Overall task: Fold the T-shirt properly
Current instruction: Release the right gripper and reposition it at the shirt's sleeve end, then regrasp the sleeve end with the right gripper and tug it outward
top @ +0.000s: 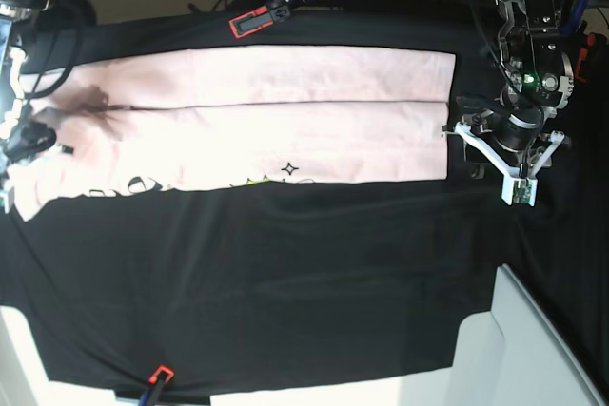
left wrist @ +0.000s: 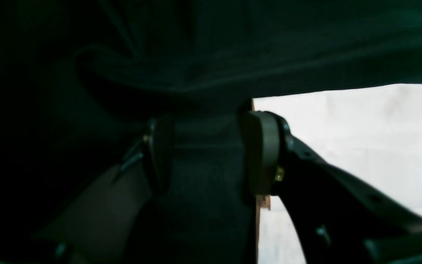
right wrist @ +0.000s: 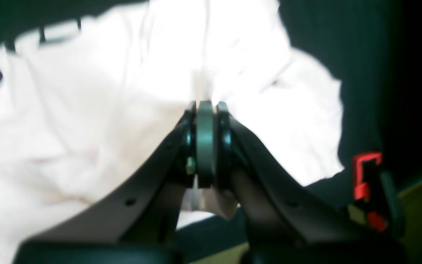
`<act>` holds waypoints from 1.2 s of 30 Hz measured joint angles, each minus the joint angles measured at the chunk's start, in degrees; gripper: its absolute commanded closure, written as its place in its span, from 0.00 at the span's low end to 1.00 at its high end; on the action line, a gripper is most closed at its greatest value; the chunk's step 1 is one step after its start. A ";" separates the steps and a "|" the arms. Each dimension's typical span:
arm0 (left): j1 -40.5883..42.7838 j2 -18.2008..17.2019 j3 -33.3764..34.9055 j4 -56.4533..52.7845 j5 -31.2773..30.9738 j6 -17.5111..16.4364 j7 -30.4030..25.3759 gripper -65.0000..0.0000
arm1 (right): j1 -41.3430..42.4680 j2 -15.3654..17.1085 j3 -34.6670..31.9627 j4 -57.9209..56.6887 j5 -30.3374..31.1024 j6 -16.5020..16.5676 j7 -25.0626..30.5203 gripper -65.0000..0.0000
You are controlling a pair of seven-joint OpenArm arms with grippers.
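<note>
Right tool (right wrist: 206, 110): we see its jaws pressed together, pinching the T-shirt (top: 257, 116) at one end.
Left tool (left wrist: 205, 154): jaws apart, holding nothing, at the shirt's other end.
T-shirt: lying in a long folded band on the black tabletop (top: 285, 273).
Risk: if we pull with one end unheld, the band could skew or unfold.
Count: two tools, one shirt.

Left wrist view: mostly dark and blurred; the shirt (left wrist: 361, 146) shows only as a pale patch. Base view: the right tool (top: 29, 140) is largely obscured by its arm, the shirt's lettering cut by a fold.
</note>
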 measured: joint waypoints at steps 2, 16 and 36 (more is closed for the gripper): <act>0.04 0.04 -0.02 0.00 0.13 -0.02 0.00 0.52 | -0.46 -0.52 1.44 0.22 0.00 0.02 0.07 1.00; -0.90 0.04 0.17 -4.50 0.11 -0.02 -0.04 0.52 | -4.61 -2.58 2.64 12.22 0.00 0.00 -6.67 1.00; -0.90 0.02 0.17 -4.52 0.11 -0.02 -0.07 0.52 | -11.56 -5.44 6.88 18.03 0.02 0.07 -8.09 1.00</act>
